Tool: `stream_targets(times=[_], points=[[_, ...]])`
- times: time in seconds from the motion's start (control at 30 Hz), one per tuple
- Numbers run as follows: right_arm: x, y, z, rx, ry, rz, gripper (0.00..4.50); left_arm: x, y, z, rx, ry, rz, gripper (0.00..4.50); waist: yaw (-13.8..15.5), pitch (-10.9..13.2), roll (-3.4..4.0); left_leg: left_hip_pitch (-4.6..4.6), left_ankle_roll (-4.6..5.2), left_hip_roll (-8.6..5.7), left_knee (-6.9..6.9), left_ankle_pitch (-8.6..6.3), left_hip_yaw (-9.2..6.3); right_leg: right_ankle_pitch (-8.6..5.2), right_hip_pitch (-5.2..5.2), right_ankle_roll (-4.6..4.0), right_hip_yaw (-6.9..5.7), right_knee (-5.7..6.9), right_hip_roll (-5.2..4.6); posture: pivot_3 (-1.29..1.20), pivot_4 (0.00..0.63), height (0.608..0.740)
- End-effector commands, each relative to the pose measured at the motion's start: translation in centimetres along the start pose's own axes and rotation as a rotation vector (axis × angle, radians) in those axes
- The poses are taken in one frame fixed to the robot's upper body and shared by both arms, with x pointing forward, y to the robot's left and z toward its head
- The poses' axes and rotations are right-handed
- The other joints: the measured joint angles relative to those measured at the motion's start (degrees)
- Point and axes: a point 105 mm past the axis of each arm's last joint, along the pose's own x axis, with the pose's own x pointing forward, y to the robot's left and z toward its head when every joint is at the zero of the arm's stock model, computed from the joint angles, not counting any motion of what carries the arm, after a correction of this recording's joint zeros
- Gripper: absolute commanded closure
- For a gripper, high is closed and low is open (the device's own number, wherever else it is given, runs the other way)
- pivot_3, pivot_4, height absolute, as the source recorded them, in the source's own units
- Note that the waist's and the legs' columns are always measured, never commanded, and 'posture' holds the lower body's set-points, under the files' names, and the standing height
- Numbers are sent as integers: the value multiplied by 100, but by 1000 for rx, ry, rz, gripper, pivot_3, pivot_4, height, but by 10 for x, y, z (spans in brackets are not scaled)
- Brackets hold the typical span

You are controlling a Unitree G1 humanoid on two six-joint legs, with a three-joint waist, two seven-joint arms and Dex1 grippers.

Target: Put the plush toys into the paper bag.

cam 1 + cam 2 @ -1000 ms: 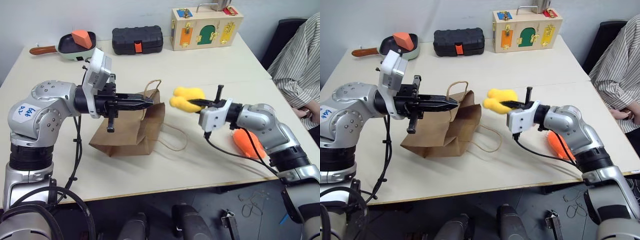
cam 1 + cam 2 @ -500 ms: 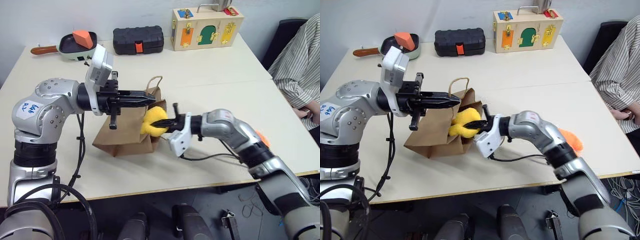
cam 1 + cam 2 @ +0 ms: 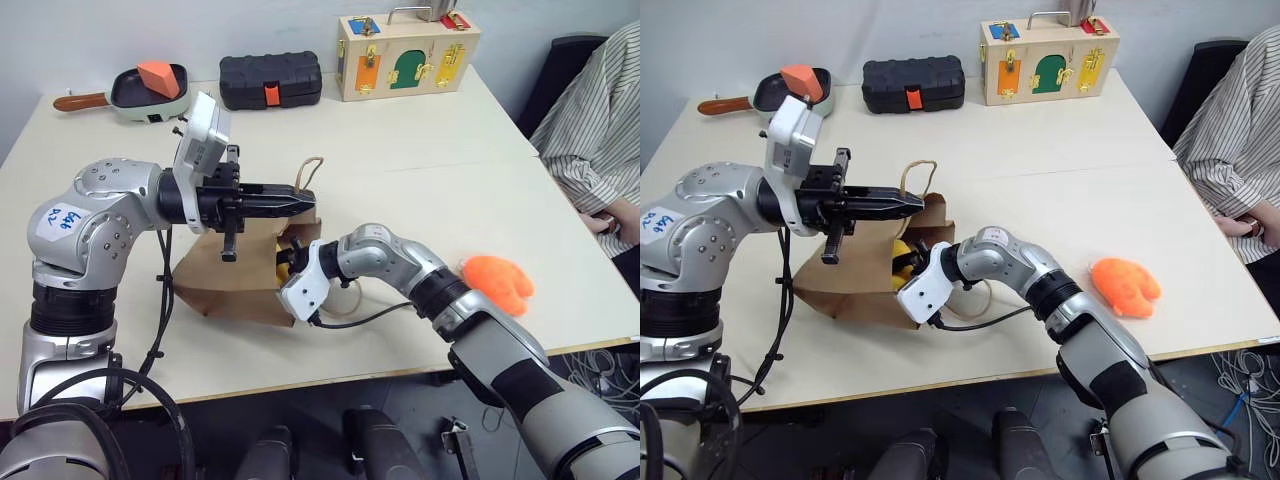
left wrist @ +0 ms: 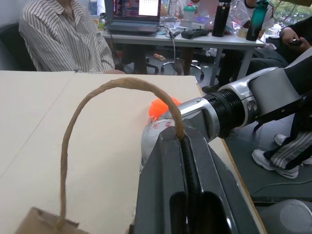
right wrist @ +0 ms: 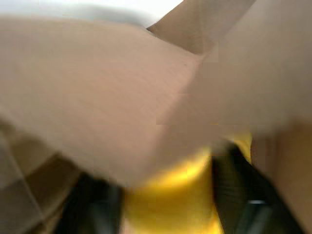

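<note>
Brown paper bag (image 3: 235, 272) lies on bench (image 3: 420, 170), mouth lifted by left claw (image 3: 305, 200) clamped on its handle (image 4: 105, 90). Right claw (image 5: 165, 195) inside mouth, fingers spread around yellow plush (image 3: 902, 252). Orange plush (image 3: 498, 283) lies nearer right arm.

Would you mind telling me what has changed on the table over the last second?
The right gripper carried the yellow plush toy leftward from mid-air into the mouth of the paper bag, and its fingers now stand apart around the toy. The left gripper stays shut on the bag's handle, holding it up. The orange plush toy still lies on the table.
</note>
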Motion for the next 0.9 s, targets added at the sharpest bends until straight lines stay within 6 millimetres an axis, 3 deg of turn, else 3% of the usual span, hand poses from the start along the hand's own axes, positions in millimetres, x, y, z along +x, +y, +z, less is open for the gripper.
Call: stream_targets(times=[0.03,0.13,0.27,0.43,0.53,0.67,0.8,0.9], points=[[-14,-20,6,5,-37,-103,903,-4,-4,11,45,-24,6,4500,-15,0,0,0,0,0,0,0,-1,0,0,0,-1,0,0,0,150,740],[-44,-28,19,86,-104,-201,18,-4,-3,9,39,-24,9,4500,-7,0,0,-1,-1,0,0,-1,-10,0,0,0,-5,1,0,0,150,740],[-96,-32,37,242,-135,-295,18,-5,-1,8,30,-30,10,4500,25,0,0,-10,-5,-2,8,-4,-39,0,7,0,-9,3,-1,0,150,740],[-164,-12,44,537,-20,-317,18,-2,2,7,25,-42,-1,4500,199,0,0,-13,-5,-3,4,-4,-39,0,10,0,-6,-11,0,0,150,740],[-230,18,27,814,277,-397,18,-2,2,5,23,-45,-13,4500,339,1,0,-20,-4,-4,-4,-5,-33,0,13,0,5,-27,0,0,150,740],[-291,59,16,1053,609,-549,18,-3,0,8,29,-55,-24,4500,502,1,-1,-27,1,-4,5,-4,-24,0,26,0,15,-56,1,0,150,740],[-319,100,13,1240,809,-670,18,-2,-2,9,33,-67,-25,4500,568,1,-2,-20,2,-4,6,-4,-11,0,27,0,27,-60,3,0,150,740],[-323,130,4,1389,873,-750,18,-2,-2,8,31,-70,-22,4500,581,0,-2,-11,3,-4,4,-4,-1,0,28,0,35,-60,4,0,150,740]])
